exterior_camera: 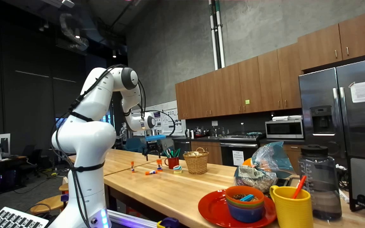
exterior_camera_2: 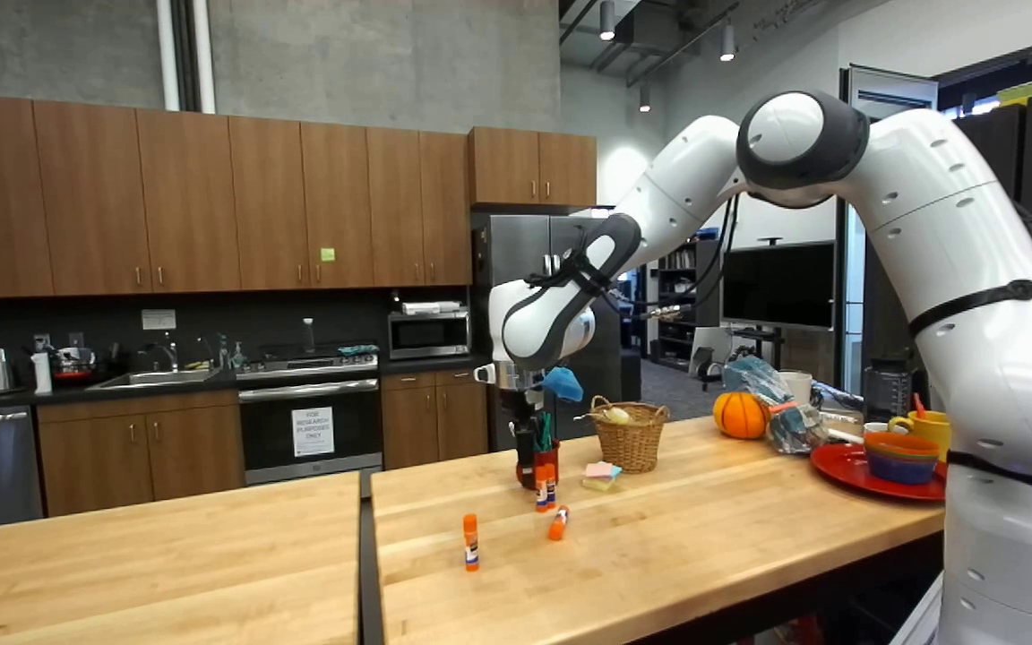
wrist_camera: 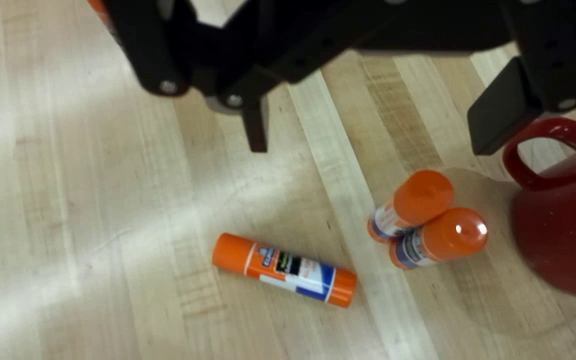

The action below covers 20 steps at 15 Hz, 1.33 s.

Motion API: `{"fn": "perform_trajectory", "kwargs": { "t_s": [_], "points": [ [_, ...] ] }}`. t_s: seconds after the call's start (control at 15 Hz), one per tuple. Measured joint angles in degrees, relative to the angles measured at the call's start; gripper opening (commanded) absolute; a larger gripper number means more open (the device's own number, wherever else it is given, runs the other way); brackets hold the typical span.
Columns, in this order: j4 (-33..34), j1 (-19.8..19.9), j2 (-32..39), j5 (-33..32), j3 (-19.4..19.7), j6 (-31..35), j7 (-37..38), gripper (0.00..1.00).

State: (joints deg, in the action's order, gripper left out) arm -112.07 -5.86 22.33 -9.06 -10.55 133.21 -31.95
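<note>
My gripper (wrist_camera: 370, 145) is open and empty above the table, its two black fingers wide apart. It also shows in an exterior view (exterior_camera: 153, 155). Two orange glue sticks (wrist_camera: 423, 197) (wrist_camera: 453, 235) stand upright side by side, below the gap in the wrist view. A third glue stick (wrist_camera: 288, 270) lies on its side near them. Another glue stick (exterior_camera_2: 471, 542) stands apart; only a bit shows in the wrist view (wrist_camera: 100, 11). The red mug (wrist_camera: 563, 245) holds green-handled items in both exterior views. Its handle appears close to one fingertip; I cannot tell if they touch.
A wicker basket (exterior_camera: 196, 163) and sticky notes (exterior_camera: 177, 170) are beside the mug. Farther along the wooden table (exterior_camera_2: 659, 528) are a red plate (exterior_camera: 208, 205) with stacked bowls (exterior_camera: 245, 209), a yellow mug (exterior_camera: 293, 209), a bottle (exterior_camera: 320, 183), a plastic bag (exterior_camera: 258, 172) and a pumpkin (exterior_camera_2: 740, 415).
</note>
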Motion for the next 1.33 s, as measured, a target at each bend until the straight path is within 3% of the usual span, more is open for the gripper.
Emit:
{"fn": "perform_trajectory", "kwargs": {
  "t_s": [0.2, 0.27, 0.53, 1.0, 1.13, 1.33],
  "points": [
    [-0.02, 0.21, 0.39, -0.96, 0.61, -0.34, -1.22, 1.0],
    [-0.02, 0.25, 0.51, -1.2, 0.82, -0.35, -1.41, 0.81],
    [-0.01, 0.29, 0.79, -2.21, 1.56, -0.36, -1.71, 0.55],
    [-0.02, 0.32, 1.29, -2.22, 1.73, -0.64, -2.69, 0.01],
    [0.0, 0.32, 1.38, -2.22, 1.73, -0.65, -2.7, 0.06],
    [0.02, 0.33, 1.38, -2.19, 1.73, -0.65, -2.7, 0.06]
  ]
}}
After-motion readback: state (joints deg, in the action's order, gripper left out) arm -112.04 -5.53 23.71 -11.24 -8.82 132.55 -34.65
